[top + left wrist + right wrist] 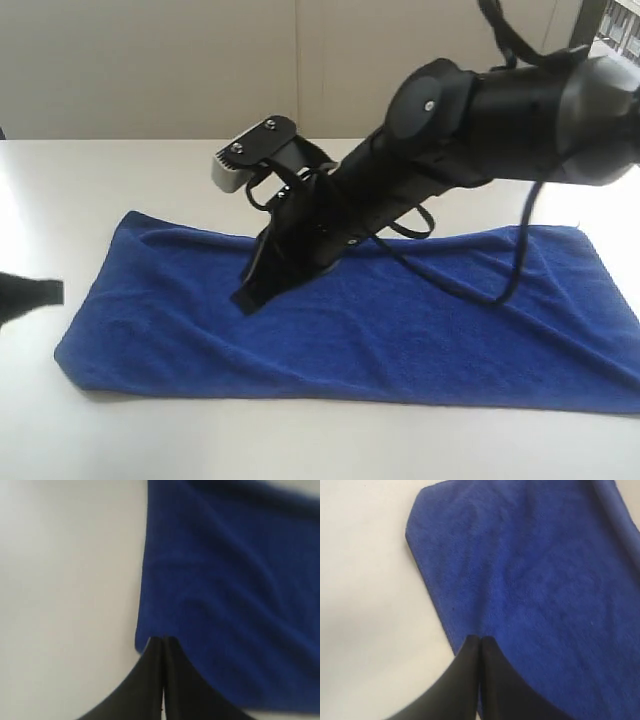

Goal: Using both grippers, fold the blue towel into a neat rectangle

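The right gripper [250,298] was clenched, its two narrow black fingers [495,680] pressed flat together with no cloth visible between them. Its arm [450,120] ran from the upper right of the exterior view down to the middle of the frame, where the tips sat over the blue towel [420,330], a little left of the cloth's centre; whether they touched the cloth could not be told. A grey-white block [232,170] stood out near the wrist, and a black cable [520,255] hung from the arm across the towel's right half. In the right wrist view the joined tips met the line of the towel's edge, with bare table [365,605] on one side, blue cloth on the other and a rounded corner of the towel beyond them. The left gripper [58,292] showed only as a dark tip at the left edge of the exterior view, just beside the towel's left end and apart from it. In the left wrist view it [163,639] was also nearly shut, with no cloth visible between its fingers, its tips lined up with a corner of the towel. The towel lay spread lengthwise on the white table [120,430], gently wrinkled, filling the lower middle of the exterior view from the left to the right edge of the frame.
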Controlling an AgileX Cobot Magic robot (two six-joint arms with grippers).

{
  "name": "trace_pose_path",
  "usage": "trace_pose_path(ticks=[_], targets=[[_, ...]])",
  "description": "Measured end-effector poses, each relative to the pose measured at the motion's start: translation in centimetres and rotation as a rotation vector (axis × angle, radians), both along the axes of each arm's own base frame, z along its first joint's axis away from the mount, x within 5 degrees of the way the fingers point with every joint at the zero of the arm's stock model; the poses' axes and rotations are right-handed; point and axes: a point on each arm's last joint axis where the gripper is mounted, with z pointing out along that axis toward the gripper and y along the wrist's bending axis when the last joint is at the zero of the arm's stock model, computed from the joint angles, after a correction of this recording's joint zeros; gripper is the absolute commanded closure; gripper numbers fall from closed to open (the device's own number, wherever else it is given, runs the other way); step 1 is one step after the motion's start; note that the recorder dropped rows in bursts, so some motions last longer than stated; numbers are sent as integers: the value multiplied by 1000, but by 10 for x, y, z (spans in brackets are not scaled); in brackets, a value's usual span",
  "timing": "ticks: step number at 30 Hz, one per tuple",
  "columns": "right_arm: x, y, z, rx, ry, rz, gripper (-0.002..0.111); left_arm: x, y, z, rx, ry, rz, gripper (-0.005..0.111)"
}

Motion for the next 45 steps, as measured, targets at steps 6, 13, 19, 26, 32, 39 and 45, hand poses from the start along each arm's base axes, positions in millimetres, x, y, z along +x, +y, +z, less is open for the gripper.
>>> trace_pose_path(ticks=[6,13,19,26,32,39,45], targets=[[-4,40,-12,-15,-31,122,80,-10,21,-4,-175,-86,207,107],[-10,78,-40,-35,-46,176,74,-2,16,3,-338,-307,53,107],[-10,80,-49,-44,-20,173,74,30,50,33,-589,-351,-118,107],[-13,93,-40,-22,-73,194,64,25,100,9,-546,-210,-71,107],[-19,125,-39,9,-160,222,58,1,90,-13,-478,-184,-37,107],[-12,155,-66,-29,-192,277,61,-20,92,-42,-392,-142,168,107],[-2,171,-91,-142,-202,273,61,-25,89,-47,-368,-158,156,107]])
